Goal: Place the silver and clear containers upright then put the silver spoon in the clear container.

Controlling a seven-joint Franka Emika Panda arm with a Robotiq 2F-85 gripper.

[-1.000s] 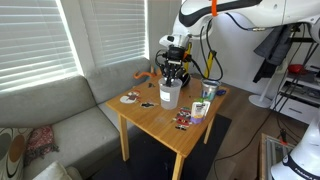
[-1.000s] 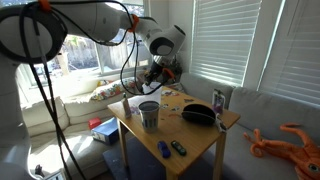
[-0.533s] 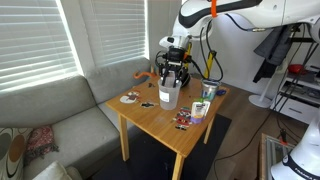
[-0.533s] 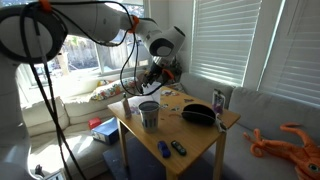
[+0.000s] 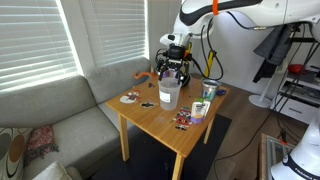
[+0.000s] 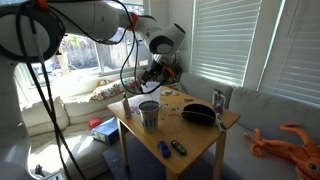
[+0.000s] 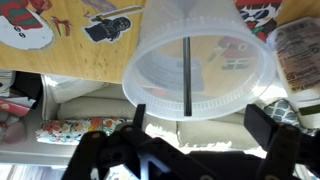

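Claw [image 7: 200, 128] spread above one clear container [image 7: 200, 55]; one spoon [image 7: 188, 75] inside.

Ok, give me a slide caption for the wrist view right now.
Open gripper above the upright clear container, spoon standing inside it, on the wooden table.

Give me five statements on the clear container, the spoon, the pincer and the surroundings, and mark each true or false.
1. The clear container stands upright on the table. True.
2. The pincer is shut on the spoon. False: it is open above the container, and the spoon stands free.
3. The spoon lies flat on the table. False: it stands inside the clear container.
4. An orange toy rests on the sofa. True.
5. The table is glass. False: it is wooden.
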